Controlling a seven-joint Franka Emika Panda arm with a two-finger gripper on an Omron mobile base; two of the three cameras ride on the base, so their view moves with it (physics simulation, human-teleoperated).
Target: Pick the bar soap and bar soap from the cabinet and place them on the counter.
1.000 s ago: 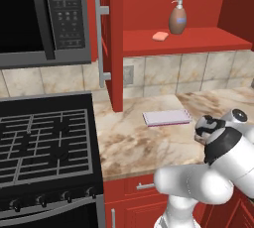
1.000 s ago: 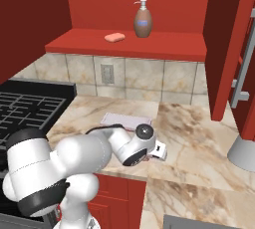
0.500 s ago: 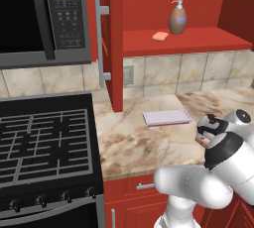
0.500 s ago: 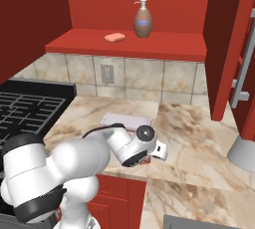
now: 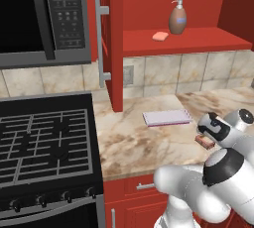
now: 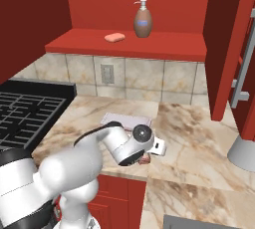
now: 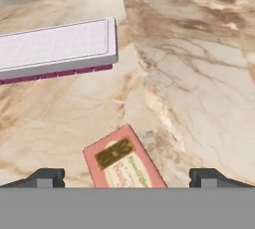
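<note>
Lying flat on the counter (image 7: 199,73), a salmon-red bar of soap (image 7: 124,166) with a gold-brown label sits below the gripper's (image 7: 127,177) wide-open jaws, not held. At 11 o'clock lies a lavender pad (image 7: 55,46). Farther off, on the cabinet shelf (image 5: 198,38), a peach soap bar (image 5: 160,36) rests beside a brown pump bottle (image 5: 177,18).

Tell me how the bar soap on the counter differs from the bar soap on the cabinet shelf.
The bar soap on the counter lies flat on the beige counter, below the open gripper's fingertips; the bar soap on the shelf sits up in the cabinet beside the pump bottle. The counter one looks salmon-red with a dark printed label; the shelf one looks paler peach, with no label discernible. Both are small flat bars.
</note>
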